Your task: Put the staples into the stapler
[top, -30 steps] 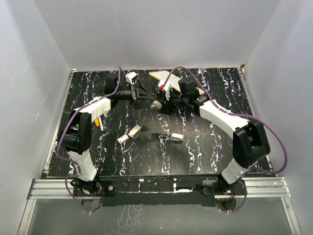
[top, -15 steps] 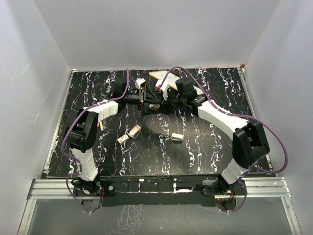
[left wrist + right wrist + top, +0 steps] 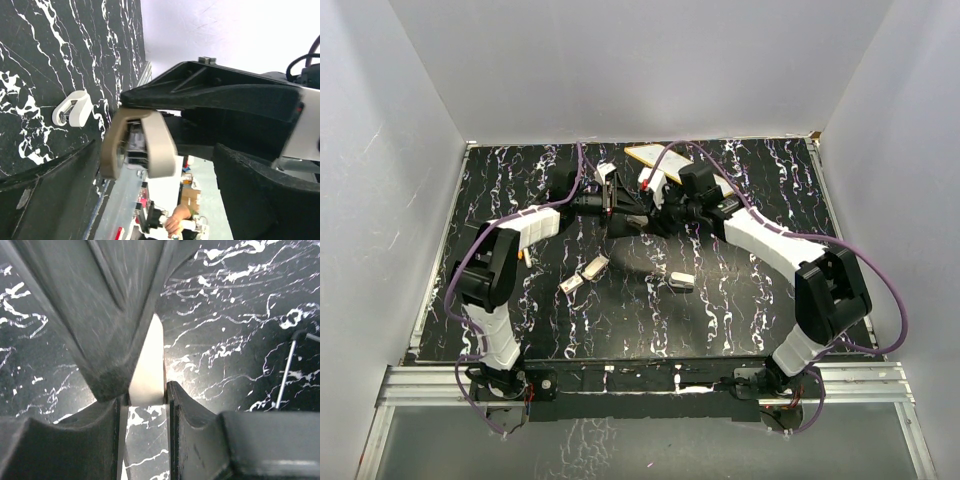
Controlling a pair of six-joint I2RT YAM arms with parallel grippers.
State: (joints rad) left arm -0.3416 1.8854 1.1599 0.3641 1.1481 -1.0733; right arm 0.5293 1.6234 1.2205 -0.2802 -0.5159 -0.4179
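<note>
My right gripper [image 3: 648, 214] is shut on the stapler [image 3: 638, 222], a small beige-grey piece, and holds it above the far middle of the table. In the right wrist view the stapler [image 3: 149, 365] is pinched between the fingers [image 3: 190, 415]. In the left wrist view the stapler [image 3: 160, 145] shows end-on, its two arms forming a U with metal parts between them. My left gripper [image 3: 617, 204] is open right beside it, jaws wide apart around the stapler's end without touching it. I cannot pick out loose staples.
Three small whitish pieces lie on the black marbled table, two left of centre [image 3: 584, 275] and one right of centre [image 3: 681, 281]; one shows in the left wrist view [image 3: 72, 109]. An orange stick [image 3: 522, 251] lies by the left arm. A yellow-edged board [image 3: 648, 155] lies at the back.
My left gripper has moved right, up to the stapler held by my right gripper. The right gripper shifted slightly and still holds the stapler.
</note>
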